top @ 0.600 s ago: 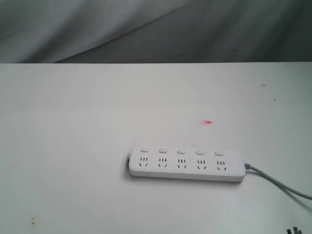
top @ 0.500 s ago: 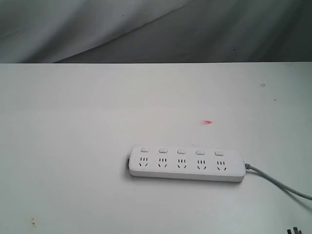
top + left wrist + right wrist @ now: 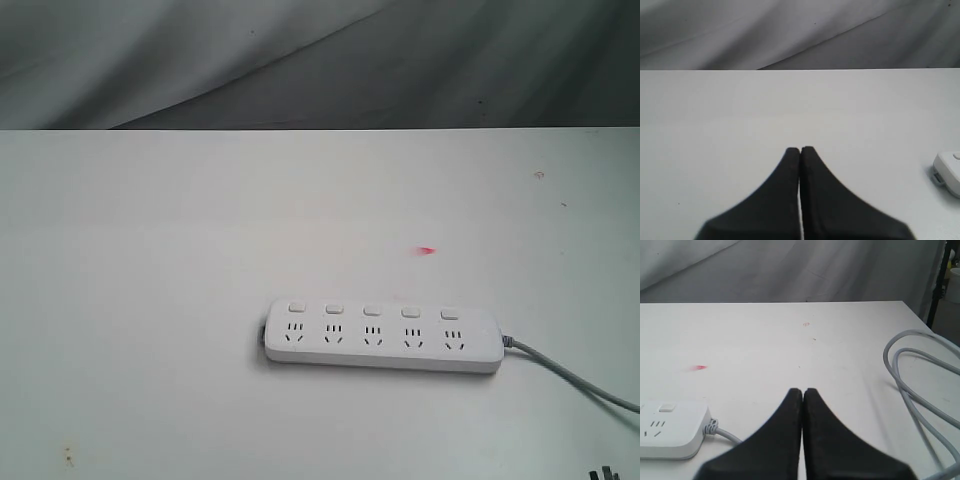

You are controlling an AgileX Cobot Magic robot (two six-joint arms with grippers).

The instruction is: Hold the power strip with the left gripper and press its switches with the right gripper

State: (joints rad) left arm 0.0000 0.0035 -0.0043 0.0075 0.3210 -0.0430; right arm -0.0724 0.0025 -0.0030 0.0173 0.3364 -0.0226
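Note:
The white power strip (image 3: 383, 337) lies flat on the white table (image 3: 150, 250), its five switches (image 3: 372, 311) in a row along its far side and its grey cord (image 3: 580, 378) running off to the right. Only its rounded end (image 3: 947, 173) shows in the left wrist view, off to one side of my left gripper (image 3: 800, 149), which is shut on nothing. My right gripper (image 3: 803, 390) is also shut and empty. Of the right gripper, the exterior view shows just two black tips (image 3: 600, 474) at the bottom right.
The grey cord loops (image 3: 920, 390) over the table beside my right gripper. A small red mark (image 3: 427, 250) lies on the table beyond the strip. A grey cloth backdrop (image 3: 320, 60) hangs behind the table's far edge. A dark stand (image 3: 940, 280) rises past the table's corner.

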